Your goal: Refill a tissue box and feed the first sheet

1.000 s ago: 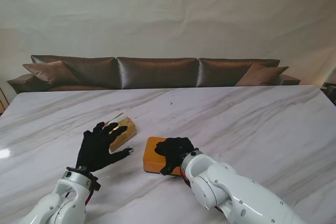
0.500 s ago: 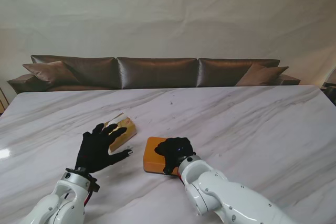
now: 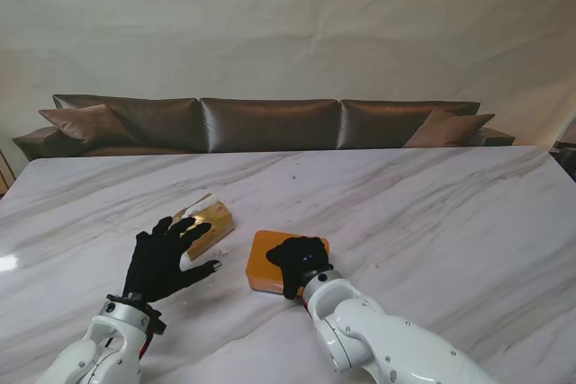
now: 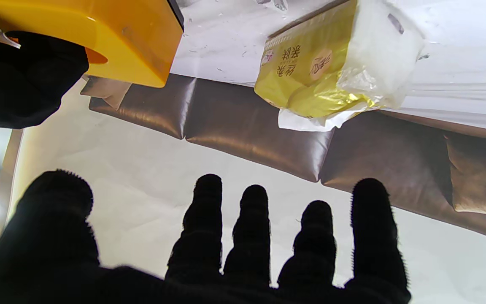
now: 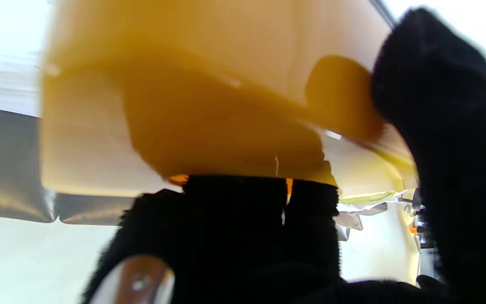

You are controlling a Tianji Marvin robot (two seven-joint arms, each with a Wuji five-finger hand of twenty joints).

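Note:
An orange tissue box (image 3: 270, 262) lies on the marble table near the middle. My right hand (image 3: 297, 263) covers its near right part with fingers curled over the box (image 5: 192, 93) and the thumb against its side. A yellow and white tissue pack (image 3: 206, 221) in torn plastic lies to the left of the box. My left hand (image 3: 164, 256) hovers just nearer to me than the pack (image 4: 331, 67), fingers (image 4: 251, 236) spread, holding nothing. The left wrist view also shows the box's corner (image 4: 112, 38).
The marble table (image 3: 432, 213) stretches far to the right and back. A brown leather sofa (image 3: 270, 123) stands behind its far edge, against a pale wall.
My left hand has drawn back a little toward me, off the tissue pack. The right arm has shifted left and nearer, with the hand staying on the box, which has tilted slightly.

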